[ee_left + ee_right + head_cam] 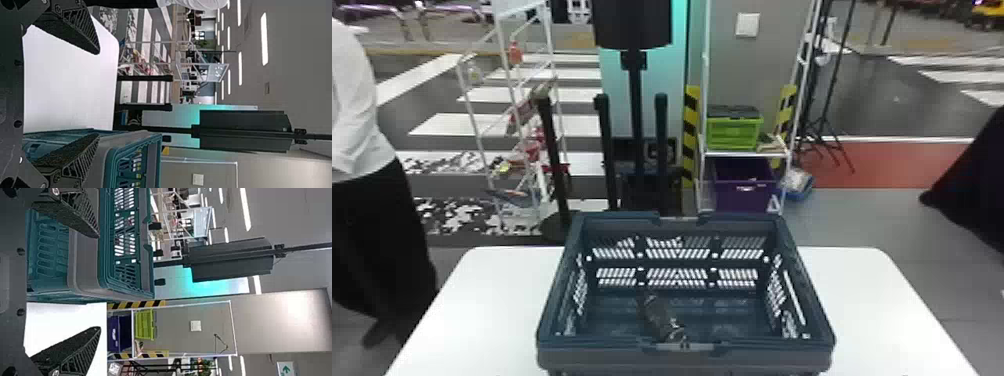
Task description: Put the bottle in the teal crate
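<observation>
Head view: dark bottle (660, 317) lying inside the teal crate (757, 356), toward seven o'clock. Wrist views: left gripper (98, 94) and right gripper (98, 282), fingers spread wide, nothing held. Placing step judged complete; next move calls only for parking both grippers clear of the rim.

Lab-like indoor hall, crosswalk stripes (457, 124) on dark floor (872, 95), ceiling strip lights (264, 39), green arrow sign (285, 369)
</observation>
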`<control>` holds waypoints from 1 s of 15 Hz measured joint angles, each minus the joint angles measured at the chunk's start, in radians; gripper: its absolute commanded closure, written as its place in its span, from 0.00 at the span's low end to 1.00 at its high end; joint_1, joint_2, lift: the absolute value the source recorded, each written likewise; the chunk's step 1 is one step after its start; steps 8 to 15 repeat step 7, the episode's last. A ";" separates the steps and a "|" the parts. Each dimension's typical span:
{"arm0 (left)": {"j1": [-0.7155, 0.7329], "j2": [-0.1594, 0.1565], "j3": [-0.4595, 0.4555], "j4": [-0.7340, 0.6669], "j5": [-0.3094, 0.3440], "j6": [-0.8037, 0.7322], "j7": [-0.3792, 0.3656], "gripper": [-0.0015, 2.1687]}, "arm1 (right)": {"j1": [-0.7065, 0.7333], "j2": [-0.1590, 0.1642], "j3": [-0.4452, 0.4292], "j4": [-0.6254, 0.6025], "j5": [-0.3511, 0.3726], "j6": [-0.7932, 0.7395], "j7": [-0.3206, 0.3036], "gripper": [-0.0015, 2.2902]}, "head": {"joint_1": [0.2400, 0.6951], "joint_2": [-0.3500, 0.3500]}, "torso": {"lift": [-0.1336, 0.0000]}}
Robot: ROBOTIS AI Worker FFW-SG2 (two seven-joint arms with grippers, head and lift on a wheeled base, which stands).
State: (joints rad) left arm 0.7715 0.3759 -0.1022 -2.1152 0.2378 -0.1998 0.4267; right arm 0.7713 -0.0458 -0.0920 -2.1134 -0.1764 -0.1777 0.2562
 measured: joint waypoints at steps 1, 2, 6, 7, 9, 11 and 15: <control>0.000 0.000 0.000 0.000 0.000 0.000 0.000 0.07 | 0.002 0.001 0.000 -0.001 0.000 -0.001 0.000 0.02 | 0.57 0.50 | 1.00; 0.000 0.001 -0.001 0.000 0.000 0.000 0.000 0.07 | 0.004 0.004 0.000 -0.002 0.000 -0.001 0.000 0.02 | 0.57 0.50 | 1.00; 0.002 0.001 -0.001 0.000 0.000 0.000 -0.002 0.07 | 0.009 0.011 0.001 -0.009 0.002 -0.001 0.000 0.02 | 0.57 0.50 | 1.00; 0.002 0.001 -0.001 0.000 0.000 -0.001 -0.002 0.07 | 0.009 0.012 0.002 -0.009 0.003 -0.001 0.000 0.02 | 0.57 0.50 | 1.00; 0.002 0.001 -0.001 0.000 0.000 -0.001 -0.002 0.07 | 0.009 0.012 0.002 -0.009 0.003 -0.001 0.000 0.02 | 0.57 0.50 | 1.00; 0.002 0.001 -0.001 0.000 0.000 -0.001 -0.002 0.07 | 0.009 0.012 0.002 -0.009 0.003 -0.001 0.000 0.02 | 0.57 0.50 | 1.00; 0.002 0.001 -0.001 0.000 0.000 -0.001 -0.002 0.07 | 0.009 0.012 0.002 -0.009 0.003 -0.001 0.000 0.02 | 0.57 0.50 | 1.00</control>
